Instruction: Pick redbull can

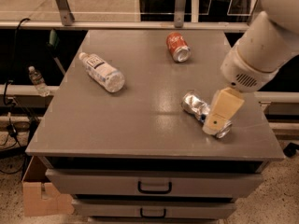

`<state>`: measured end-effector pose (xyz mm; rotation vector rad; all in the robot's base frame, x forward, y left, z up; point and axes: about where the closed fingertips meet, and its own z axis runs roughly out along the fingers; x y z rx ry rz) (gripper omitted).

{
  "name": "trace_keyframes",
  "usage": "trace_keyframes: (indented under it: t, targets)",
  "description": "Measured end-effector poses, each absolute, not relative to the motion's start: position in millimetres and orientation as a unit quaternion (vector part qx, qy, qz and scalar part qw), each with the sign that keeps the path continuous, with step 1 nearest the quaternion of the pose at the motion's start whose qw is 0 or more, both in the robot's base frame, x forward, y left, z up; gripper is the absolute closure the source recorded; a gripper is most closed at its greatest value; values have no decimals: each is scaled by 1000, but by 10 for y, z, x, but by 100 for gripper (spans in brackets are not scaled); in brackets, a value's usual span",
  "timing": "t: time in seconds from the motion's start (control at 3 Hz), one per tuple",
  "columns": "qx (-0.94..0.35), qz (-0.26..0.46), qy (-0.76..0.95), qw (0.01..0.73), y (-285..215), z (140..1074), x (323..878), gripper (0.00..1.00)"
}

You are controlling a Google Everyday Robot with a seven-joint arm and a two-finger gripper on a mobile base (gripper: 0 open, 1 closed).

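Observation:
The redbull can (195, 104) is a crushed silver can with blue patches. It lies on its side on the right part of the grey table (140, 125). My gripper (219, 113) hangs from the white arm at the right, directly over the can's right end and covering it. Only one tan finger (223, 107) shows.
A red soda can (178, 46) lies at the back of the table. A clear plastic bottle (102, 72) with a white label lies at the left. Drawers (154, 186) sit under the tabletop. A cardboard box (42, 199) and a small bottle (36, 80) are at the left, off the table.

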<state>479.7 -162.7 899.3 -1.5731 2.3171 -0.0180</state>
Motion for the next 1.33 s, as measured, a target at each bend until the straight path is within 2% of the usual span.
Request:
trace_keyframes:
  t: [0.67,1.0,1.33]
  targets:
    - [-544,-7,821,172,-1447,8591,4934,0]
    - [-544,-6,821,172,-1427,8465,5016,18]
    - [-543,-3,821,177,-1430,8444,5078,42]
